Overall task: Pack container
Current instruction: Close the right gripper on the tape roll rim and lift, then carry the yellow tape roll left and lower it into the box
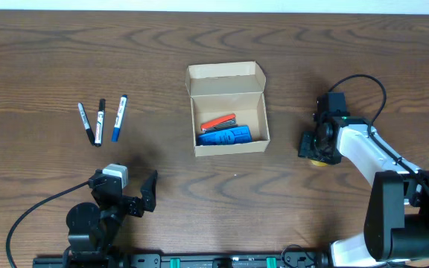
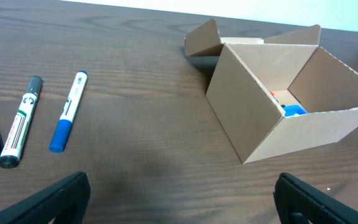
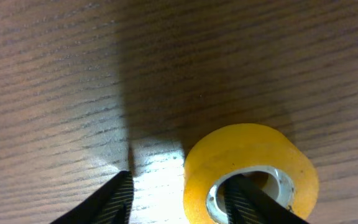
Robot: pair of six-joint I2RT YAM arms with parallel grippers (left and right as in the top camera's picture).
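The cardboard box [image 1: 229, 145] sits mid-frame on the table [image 1: 51, 45] in the overhead view, its lid flap [image 1: 226, 73] folded back toward the top edge. Two items lie in its lower left part, one [image 1: 218, 121] just above the other [image 1: 226, 136]. Three markers [image 1: 100, 121] lie side by side well left of the box, above the left gripper [image 2: 182, 193] at the lower left. Right of the box a roll of tape [image 3: 253, 155] lies flat on the table, with one of the right gripper [image 3: 180, 202] fingers [image 3: 244, 196] inside its core and the other outside its wall.
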